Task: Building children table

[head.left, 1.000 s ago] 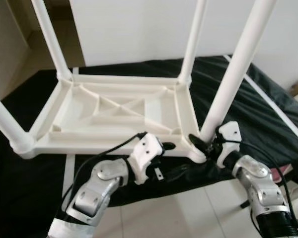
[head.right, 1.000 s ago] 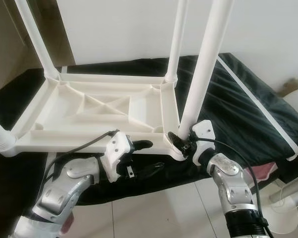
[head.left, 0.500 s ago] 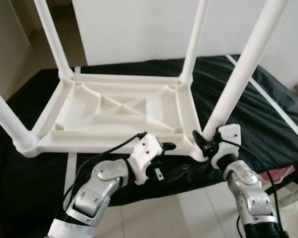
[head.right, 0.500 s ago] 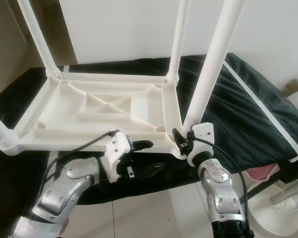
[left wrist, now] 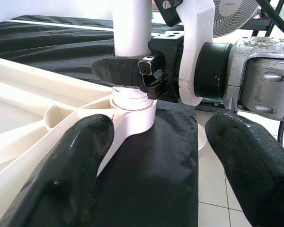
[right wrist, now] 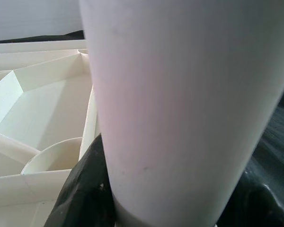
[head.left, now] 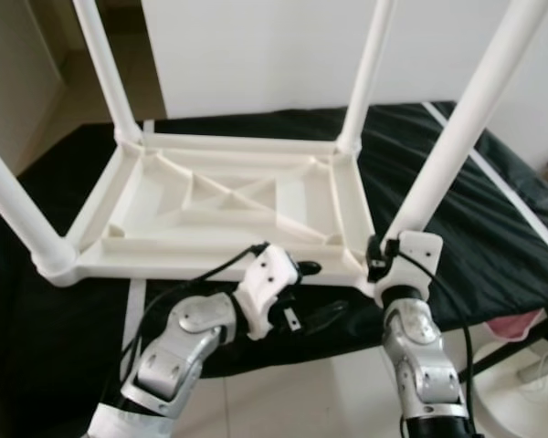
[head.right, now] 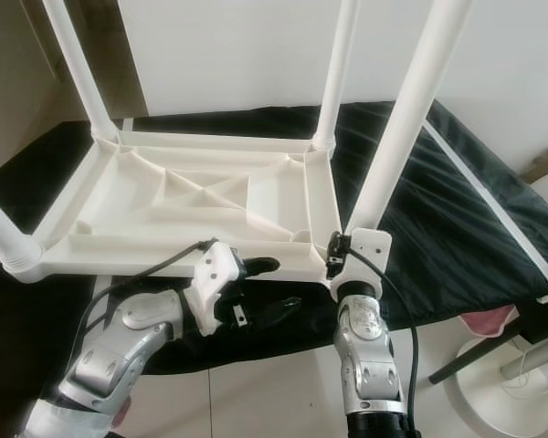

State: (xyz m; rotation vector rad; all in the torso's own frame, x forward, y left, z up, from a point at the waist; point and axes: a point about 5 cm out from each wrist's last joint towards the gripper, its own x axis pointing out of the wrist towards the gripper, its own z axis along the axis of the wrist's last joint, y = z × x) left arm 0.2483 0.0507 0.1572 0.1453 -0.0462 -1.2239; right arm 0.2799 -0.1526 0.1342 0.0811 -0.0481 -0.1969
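My left claw hovers released just under the near edge of the upturned white plastic children's table, its black fingers spread wide and touching nothing. My right claw is clenched around the base of the near-right white tube leg, where the leg meets its corner socket. The table lies top-down on a black cloth-covered bed — its ribbed underside faces up, crossed by diagonal braces, with four round legs rising from the corners. Beyond it stands a white wall.
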